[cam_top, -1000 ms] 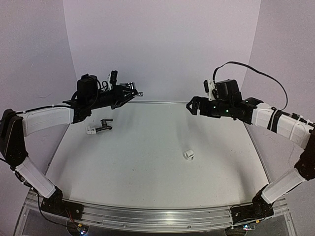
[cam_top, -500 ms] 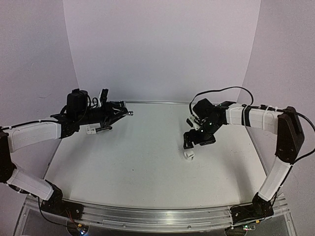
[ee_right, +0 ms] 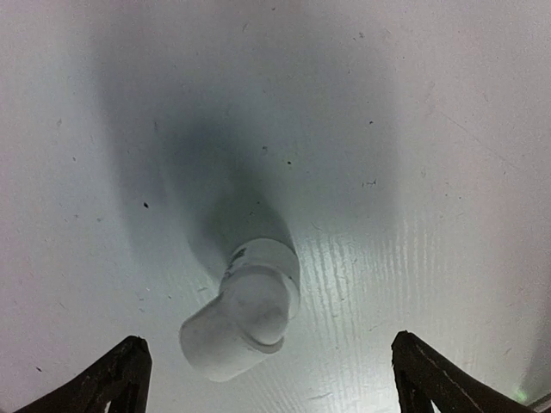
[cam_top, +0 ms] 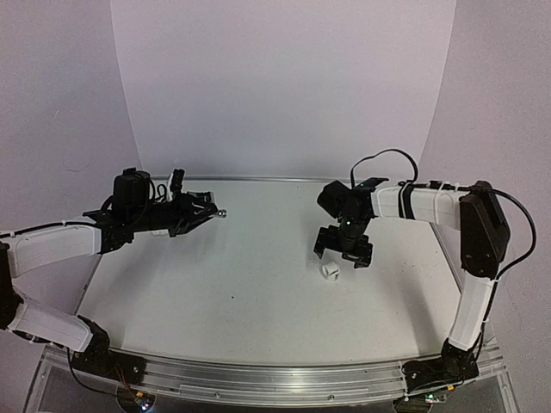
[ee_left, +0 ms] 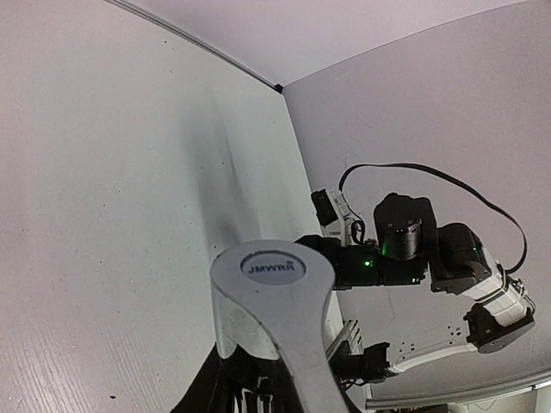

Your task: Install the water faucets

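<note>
Holding faucet: left gripper is pinching the silver faucet with its fingers almost fully closed on it. The lever is pointing out ahead of the wrist camera, round badge facing the lens.
Faucet position: it is hanging in the air over the table at about 10 o'clock from the table's centre. Its tip is aiming toward 3 o'clock, well apart from the fitting.
Right gripper: fingers are standing fully spread and gripping nothing. It is hovering at about 3 o'clock from the centre, pointing down and straddling the fitting from above without appearing to touch it.
Fitting: the white plastic piece is lying on its side on the table, just at 7 o'clock of the right gripper. In the wrist view it is sitting between the two fingertips, both clear of it.
Progress: judging from these views, nothing is being seated yet. Faucet and fitting are lying apart, so the installation is looking early, with one part in hand and the other about to be picked up.
Remaining: the fitting is waiting for a grasp, and the two parts are waiting to be brought together and joined. The task is naming more than one faucet, and a second is lying at the table's left, mostly hidden behind the left gripper.
Containers: none are showing. The fitting is acting as a receiving part, and it is carrying no faucet; whether its bore is open I cannot tell.
</note>
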